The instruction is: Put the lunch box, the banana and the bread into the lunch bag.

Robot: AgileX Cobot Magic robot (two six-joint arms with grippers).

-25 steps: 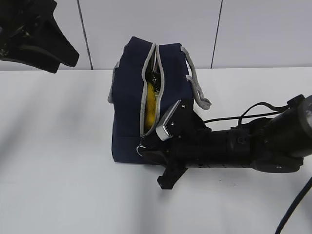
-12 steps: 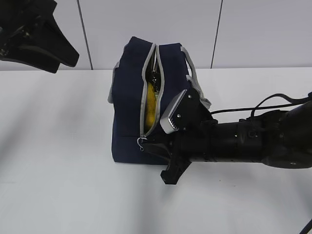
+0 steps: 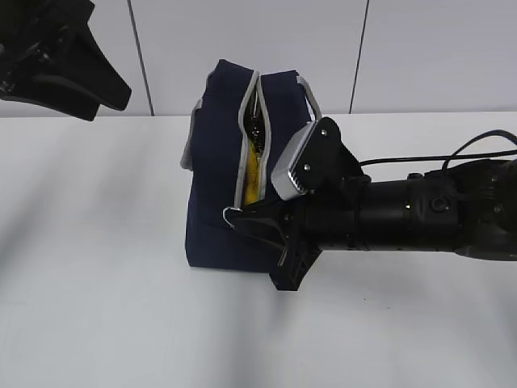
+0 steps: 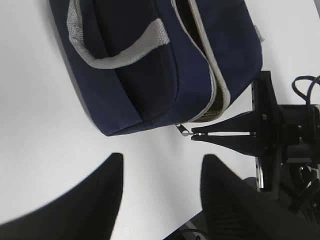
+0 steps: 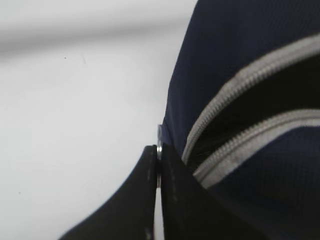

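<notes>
Right fingers (image 3: pixel 234 217) clenched on the ring pull (image 4: pixel 184 131) at the low end of the zipper. Left fingers (image 4: pixel 160 192) released, hovering apart from the lunch bag (image 3: pixel 212 174) on the bench (image 3: pixel 97 267). Banana (image 3: pixel 254 179) visible through the gaping top.

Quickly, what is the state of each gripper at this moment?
Left gripper: open, holding nothing, hovering beside the lunch bag.
Right gripper: shut on the zipper pull at the bag's end.

Robot test lab, plain white worktop (image 3: pixel 97 267), behind the worktop a white panelled wall (image 3: pixel 436 56) with thin dark seams, on the worktop one staged bag (image 3: pixel 214 162), black robot arm (image 3: pixel 404 218) reaching over the worktop with loose cables
</notes>
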